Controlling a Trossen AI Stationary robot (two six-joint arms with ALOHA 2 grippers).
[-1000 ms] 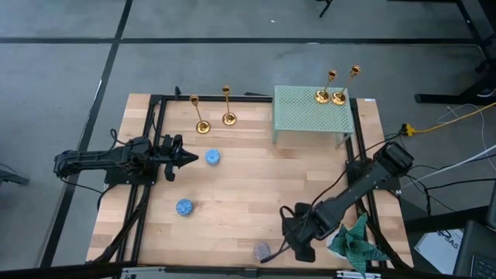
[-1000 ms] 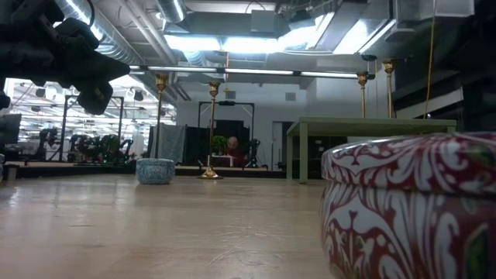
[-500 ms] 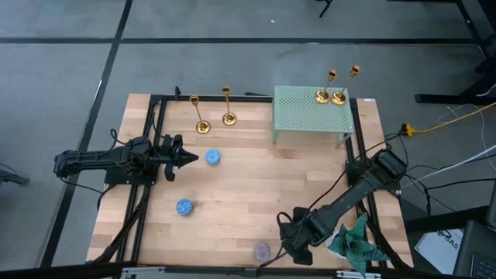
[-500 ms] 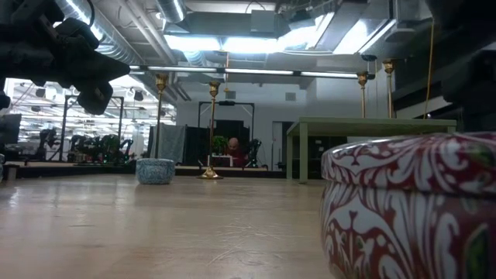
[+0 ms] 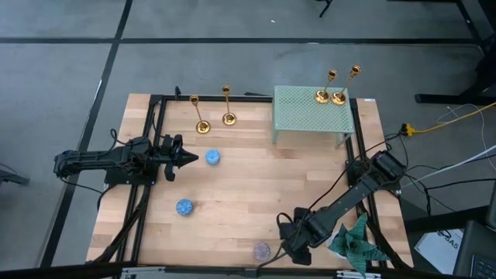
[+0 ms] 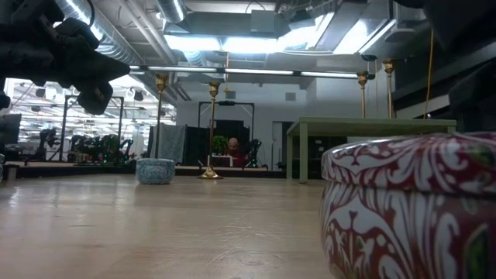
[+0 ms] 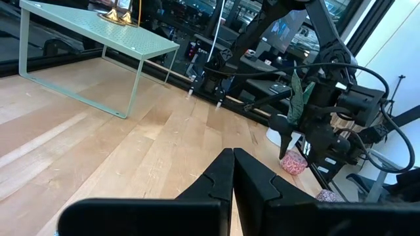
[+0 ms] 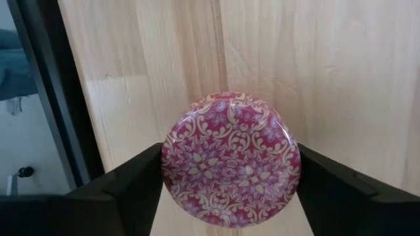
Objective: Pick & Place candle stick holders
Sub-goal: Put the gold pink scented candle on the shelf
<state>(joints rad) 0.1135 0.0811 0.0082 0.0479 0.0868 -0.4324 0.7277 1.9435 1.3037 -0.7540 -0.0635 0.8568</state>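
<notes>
Four gold candle stick holders stand upright on their round bases. Two stand on the wood table at the far side [image 5: 203, 126] [image 5: 229, 118]; they also show in the low view [image 6: 211, 132]. Two stand on the green perforated stand [image 5: 322, 96] [image 5: 339, 98]. My left gripper [image 5: 194, 159] is shut and empty at the table's left, above the wood [image 7: 232, 152]. My right gripper [image 5: 288, 246] has closed on a red patterned round tin near the near edge. Its fingers show on either side of it. In the high view the tin [image 5: 262, 251] is hidden under the gripper.
The green stand [image 5: 310, 116] fills the far right. Two blue patterned bowls [image 5: 211, 157] [image 5: 184, 207] sit left of centre. A green plant stands at the near right corner. Black frame rails [image 5: 151, 139] run along the table's sides.
My right arm has drawn a little toward the table's near edge, lowering its gripper closer to the red tin. The candle stick holders and my left arm have kept still.
</notes>
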